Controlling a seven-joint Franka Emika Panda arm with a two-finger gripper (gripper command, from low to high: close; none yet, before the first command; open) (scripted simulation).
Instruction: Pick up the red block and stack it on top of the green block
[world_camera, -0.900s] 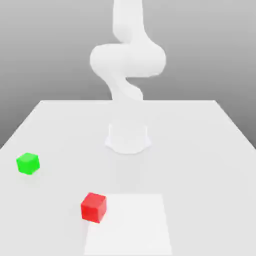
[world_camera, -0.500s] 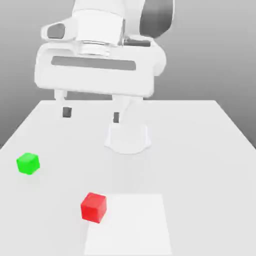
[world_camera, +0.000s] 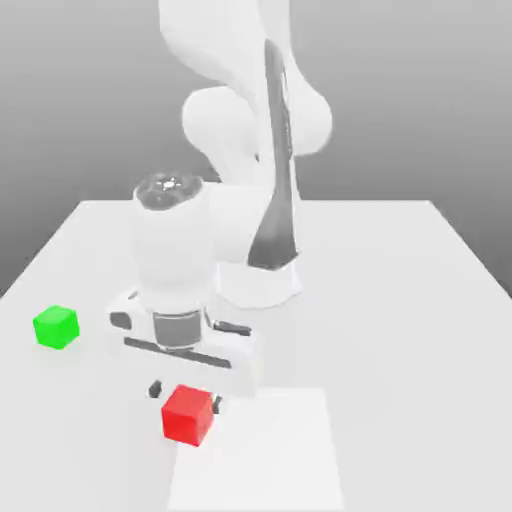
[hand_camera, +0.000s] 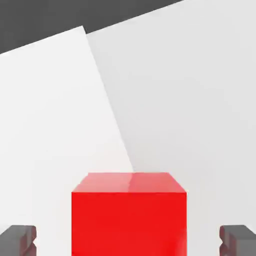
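Observation:
The red block (world_camera: 187, 415) rests on the white table near the front, at the edge of a lighter square patch. My gripper (world_camera: 185, 394) hangs low right behind and above it, open, one dark fingertip (world_camera: 155, 389) on each side of the block's far face. In the hand view the red block (hand_camera: 129, 215) sits between the two dark fingertips (hand_camera: 19, 239), with a gap on each side, nothing gripped. The green block (world_camera: 56, 327) stands apart on the table toward the exterior view's left.
The arm's round white base (world_camera: 260, 280) stands at the table's middle, behind the gripper. A lighter square patch (world_camera: 260, 450) marks the table (world_camera: 400, 320) surface at the front, just beside the red block.
The hand has come down from high above the table to just over the red block, and now straddles it. Both blocks stay where they were.

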